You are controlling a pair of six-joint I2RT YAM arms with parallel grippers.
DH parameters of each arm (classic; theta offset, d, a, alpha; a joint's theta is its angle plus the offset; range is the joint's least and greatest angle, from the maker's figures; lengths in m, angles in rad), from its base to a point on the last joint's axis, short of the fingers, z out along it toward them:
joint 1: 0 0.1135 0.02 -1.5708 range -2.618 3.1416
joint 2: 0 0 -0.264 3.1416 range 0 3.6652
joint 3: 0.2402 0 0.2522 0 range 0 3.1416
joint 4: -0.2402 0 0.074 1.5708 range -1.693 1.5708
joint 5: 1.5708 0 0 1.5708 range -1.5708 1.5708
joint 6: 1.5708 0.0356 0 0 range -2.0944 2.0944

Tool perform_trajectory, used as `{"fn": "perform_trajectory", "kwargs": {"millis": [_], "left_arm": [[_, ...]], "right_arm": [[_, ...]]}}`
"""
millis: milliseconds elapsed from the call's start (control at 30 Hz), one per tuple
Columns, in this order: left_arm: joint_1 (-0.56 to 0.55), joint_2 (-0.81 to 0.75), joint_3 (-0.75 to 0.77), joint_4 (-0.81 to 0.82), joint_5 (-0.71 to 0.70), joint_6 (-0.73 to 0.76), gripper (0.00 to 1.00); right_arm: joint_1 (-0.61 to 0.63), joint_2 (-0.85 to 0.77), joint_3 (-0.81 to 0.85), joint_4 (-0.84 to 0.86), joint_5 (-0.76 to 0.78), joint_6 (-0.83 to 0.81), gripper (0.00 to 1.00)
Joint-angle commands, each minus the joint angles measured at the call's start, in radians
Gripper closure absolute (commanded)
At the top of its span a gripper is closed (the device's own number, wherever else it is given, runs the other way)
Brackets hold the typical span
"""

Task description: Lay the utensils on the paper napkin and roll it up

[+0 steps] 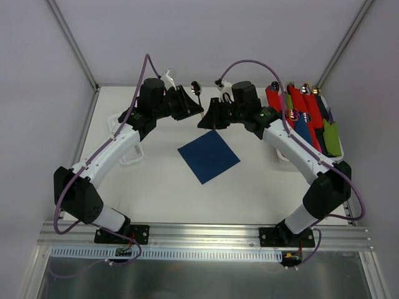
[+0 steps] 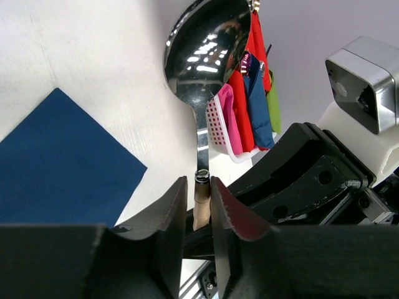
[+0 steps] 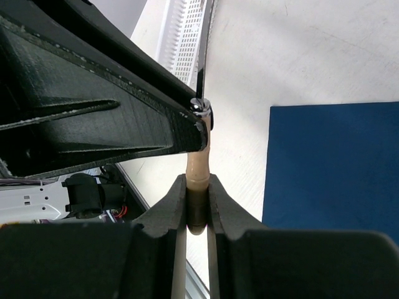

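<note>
The dark navy paper napkin [image 1: 208,156] lies flat on the table; it also shows in the left wrist view [image 2: 56,162] and the right wrist view [image 3: 330,162]. One spoon [image 2: 202,56], with a shiny bowl and a pale tan handle [image 3: 198,168], is held in the air behind the napkin. My left gripper [image 1: 198,112] [image 2: 198,187] is closing on the handle just below its metal collar. My right gripper [image 1: 209,118] [image 3: 198,184] is shut on the handle's end. The two grippers meet tip to tip. The second utensil is out of view.
A white tray [image 1: 340,163] at the back right holds several red, green and blue napkin rolls [image 1: 305,115] with utensil tips sticking out; they also show in the left wrist view [image 2: 246,106]. A white wire rack [image 1: 128,152] sits under the left arm.
</note>
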Motion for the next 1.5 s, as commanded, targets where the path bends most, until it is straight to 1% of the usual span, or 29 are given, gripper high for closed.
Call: {"fn": "perform_trajectory", "kwargs": {"millis": [0,100,133,200,233,300,333,400,433,500,533,567,600,633,700,733,767,900,1000,1100,1233,1467], "left_arm": [[-0.01,0.003,0.051,0.013,-0.009,0.019,0.81],[-0.01,0.011,0.056,0.013,-0.012,0.019,0.86],[-0.01,0.014,0.055,0.011,-0.015,0.019,0.91],[-0.01,0.015,0.053,0.013,-0.018,0.019,0.96],[-0.009,0.017,0.05,0.013,-0.018,0.021,1.0],[-0.009,0.017,0.044,0.011,-0.02,0.019,1.0],[-0.009,0.018,0.038,0.01,-0.02,0.019,1.0],[-0.007,0.025,0.033,-0.007,-0.026,0.021,1.0],[-0.006,0.026,0.03,-0.023,-0.037,0.024,1.0],[-0.007,0.037,0.027,-0.078,-0.067,0.055,1.0],[-0.007,0.043,0.024,-0.093,-0.067,0.065,1.0],[-0.006,0.069,0.028,-0.139,-0.063,0.094,1.0],[-0.007,0.089,0.036,-0.174,-0.048,0.104,1.0],[-0.007,0.112,0.057,-0.206,-0.038,0.113,1.0],[-0.009,0.204,0.074,-0.262,0.009,0.14,1.0],[-0.01,0.204,0.078,-0.265,0.025,0.141,1.0],[-0.013,0.24,0.085,-0.267,0.031,0.154,1.0],[-0.033,0.326,0.122,-0.274,-0.015,0.157,1.0],[-0.039,0.435,0.197,-0.342,-0.029,0.141,1.0],[-0.067,0.498,0.22,-0.345,-0.087,0.176,1.0],[-0.078,0.558,0.252,-0.345,-0.061,0.197,1.0],[-0.086,0.626,0.303,-0.345,-0.069,0.219,1.0]], "right_arm": [[0.014,-0.035,0.046,0.006,-0.005,-0.024,1.0],[0.018,-0.035,0.048,0.007,-0.009,-0.032,1.0],[0.018,-0.034,0.048,0.007,-0.014,-0.035,1.0],[0.018,-0.035,0.046,0.007,-0.018,-0.038,1.0],[0.018,-0.035,0.045,0.007,-0.023,-0.039,1.0],[0.02,-0.034,0.046,0.007,-0.026,-0.041,1.0],[0.017,-0.032,0.048,0.004,-0.041,-0.056,0.9],[0.003,-0.032,0.067,-0.038,-0.052,-0.079,0.62],[-0.009,-0.031,0.077,-0.058,-0.061,-0.092,0.39],[-0.081,-0.032,0.095,-0.12,-0.101,-0.131,0.24],[-0.112,-0.035,0.095,-0.135,-0.115,-0.145,0.13],[-0.177,-0.047,0.089,-0.151,-0.132,-0.173,0.06],[-0.21,-0.052,0.086,-0.189,-0.132,-0.206,0.01],[-0.236,-0.06,0.081,-0.21,-0.126,-0.233,0.01],[-0.334,-0.086,0.066,-0.27,-0.107,-0.294,0.01],[-0.334,-0.086,0.055,-0.283,-0.107,-0.305,0.01],[-0.379,-0.093,0.042,-0.29,-0.106,-0.312,0.01],[-0.474,-0.133,-0.02,-0.31,-0.11,-0.313,0.01],[-0.524,-0.139,-0.032,-0.335,-0.109,-0.313,0.01],[-0.554,-0.155,-0.043,-0.339,-0.103,-0.308,0.01],[-0.566,-0.176,-0.063,-0.339,-0.087,-0.308,0.01],[-0.569,-0.185,-0.074,-0.338,-0.083,-0.303,0.01]]}}
